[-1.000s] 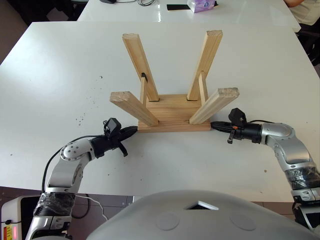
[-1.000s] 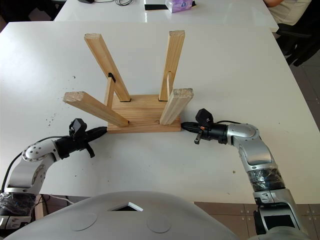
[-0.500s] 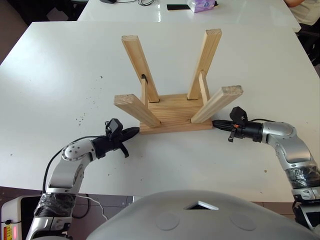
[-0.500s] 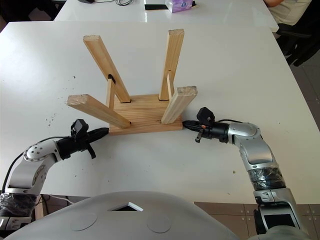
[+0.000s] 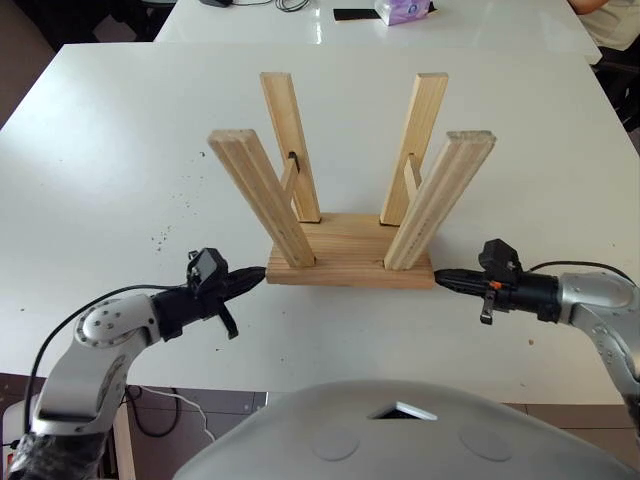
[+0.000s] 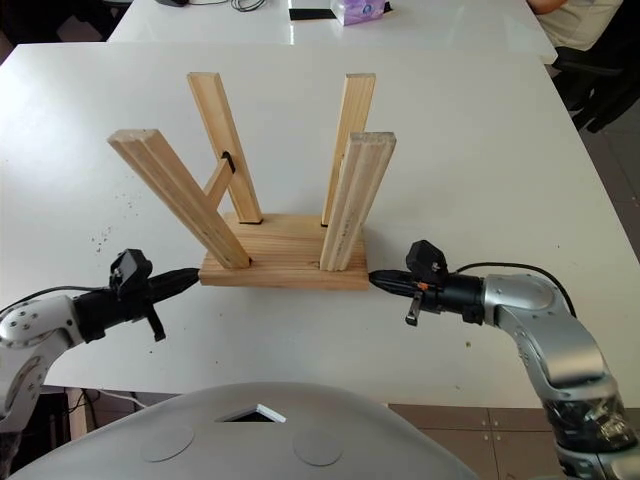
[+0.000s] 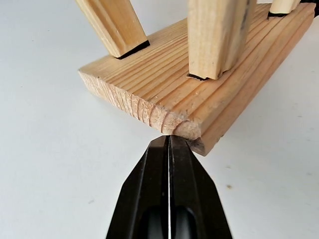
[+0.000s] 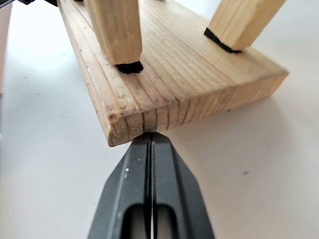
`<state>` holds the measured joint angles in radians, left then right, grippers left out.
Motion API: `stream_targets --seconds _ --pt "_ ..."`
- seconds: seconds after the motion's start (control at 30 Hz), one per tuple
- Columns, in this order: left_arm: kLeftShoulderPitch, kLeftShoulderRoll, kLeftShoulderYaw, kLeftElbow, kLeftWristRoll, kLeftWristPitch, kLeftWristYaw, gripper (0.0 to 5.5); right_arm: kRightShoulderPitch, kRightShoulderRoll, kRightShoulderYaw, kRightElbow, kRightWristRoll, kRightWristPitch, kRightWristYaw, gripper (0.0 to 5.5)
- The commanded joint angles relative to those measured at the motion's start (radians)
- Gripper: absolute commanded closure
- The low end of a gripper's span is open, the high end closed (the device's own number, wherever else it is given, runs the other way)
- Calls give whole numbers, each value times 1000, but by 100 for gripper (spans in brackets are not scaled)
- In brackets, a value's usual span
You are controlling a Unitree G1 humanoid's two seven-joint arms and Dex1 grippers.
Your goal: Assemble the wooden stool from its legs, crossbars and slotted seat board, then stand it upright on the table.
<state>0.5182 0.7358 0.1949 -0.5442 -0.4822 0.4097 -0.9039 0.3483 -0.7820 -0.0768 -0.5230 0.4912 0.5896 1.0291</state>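
The wooden stool is upside down and tilted, its near edge raised off the white table (image 5: pixel 120 150), its slotted seat board (image 5: pixel 350 245) at the bottom. Its legs point up and lean outward: near left leg (image 5: pixel 258 195), near right leg (image 5: pixel 440 200), two more behind. Thin crossbars (image 5: pixel 289 180) join the legs on each side. My left gripper (image 5: pixel 258 273) is shut, its tip touching the board's near left corner (image 7: pixel 169 127). My right gripper (image 5: pixel 442 278) is shut too, its tip against the near right corner (image 8: pixel 134 127). Together the grippers hold the board between their tips.
Dark specks (image 5: pixel 160 238) lie on the table left of the stool. A second table behind carries a tissue box (image 5: pixel 405 10) and a flat black item (image 5: pixel 355 14). The table's front edge runs just below both arms.
The stool has tipped, its near legs swinging up to a steeper angle. The board's near edge has come closer to me, and both shut grippers have followed at its corners.
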Motion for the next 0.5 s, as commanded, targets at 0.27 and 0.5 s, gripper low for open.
stream_targets --seconds 0.27,0.5 --pt "-4 59 96 -216 -271 85 -77 549 -43 -50 -154 -241 285 86 24 550" --pt "-73 40 63 -214 -286 113 -36 549 -110 -52 -143 -203 283 104 29 550"
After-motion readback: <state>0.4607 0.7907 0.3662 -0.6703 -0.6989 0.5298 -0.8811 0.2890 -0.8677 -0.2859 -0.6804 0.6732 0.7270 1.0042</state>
